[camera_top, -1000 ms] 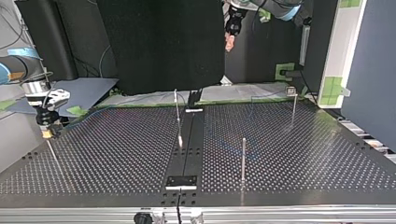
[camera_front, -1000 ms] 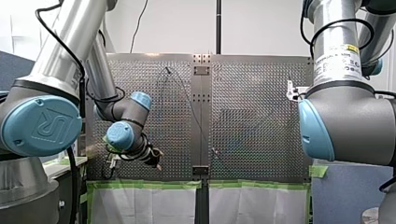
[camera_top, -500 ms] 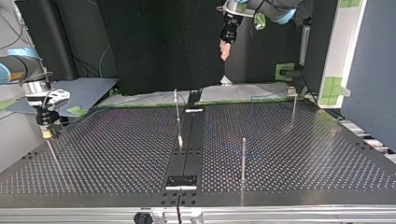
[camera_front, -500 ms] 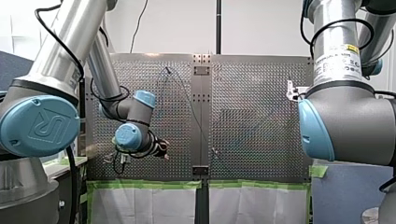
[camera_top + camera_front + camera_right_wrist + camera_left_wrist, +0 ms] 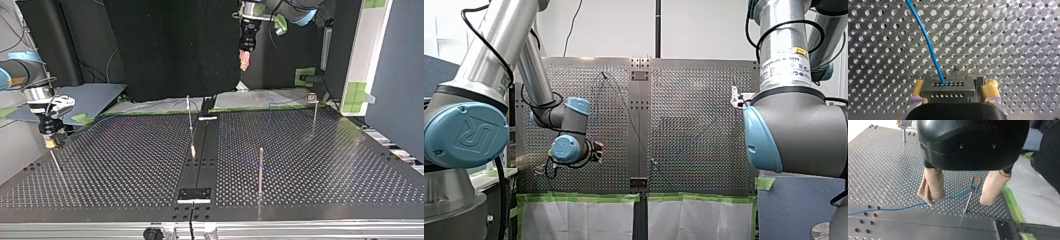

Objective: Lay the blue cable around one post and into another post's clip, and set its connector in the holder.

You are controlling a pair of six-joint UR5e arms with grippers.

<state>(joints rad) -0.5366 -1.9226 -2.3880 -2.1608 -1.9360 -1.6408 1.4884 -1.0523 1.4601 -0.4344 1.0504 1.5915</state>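
Moved: Left hand (image 5: 244, 60) has dropped a little lower and turned at the wrist since a second ago. The right hand (image 5: 50, 140) has stayed put.
Left hand: open wide and empty, high over the tabletop (image 5: 325, 165). I think it hangs there so it can come down on the cable.
Blue cable (image 5: 953, 197): flat on the tabletop under the left hand, curving up past a thin post (image 5: 969, 202) just beside it. It is not in any clip that I can see.
Right hand: its yellow pads (image 5: 991, 91) squeeze the dark connector (image 5: 948, 88) where the cable ends, most likely to keep that end from sliding.
Hard to see: the cable is only a faint line from across the tabletop. Big arms cover much of the front view. I cannot pick out the holder.
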